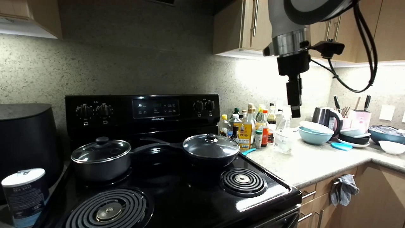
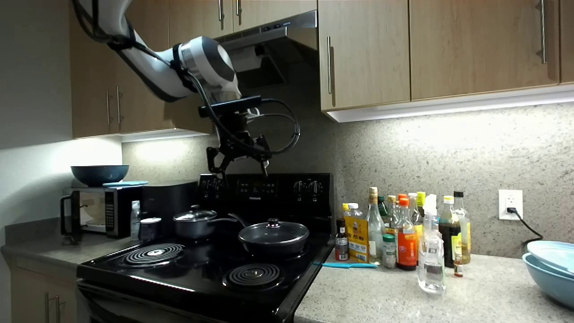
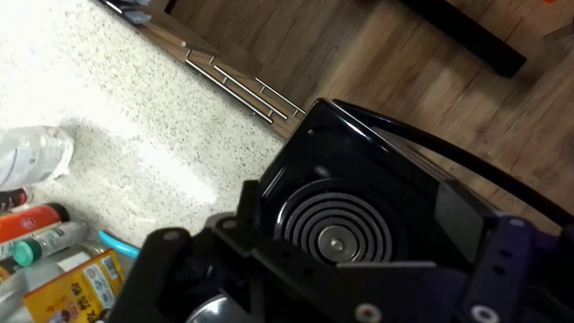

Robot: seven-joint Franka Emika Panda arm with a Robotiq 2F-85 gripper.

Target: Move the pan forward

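Speckled wall (image 1: 136, 69), black stove (image 1: 183, 196): the pan (image 2: 273, 246) sits lidded at the stove's rear. My tool (image 2: 245, 178) hangs high, spread wide, holding nothing. I judge this the approach; next calls for descending, lined up with the handle (image 1: 175, 145).

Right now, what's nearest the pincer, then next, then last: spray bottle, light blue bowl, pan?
In an exterior view, from the pincer:
1. Pan, lower down
2. Spray bottle, to the right
3. Light blue bowl, at the right edge
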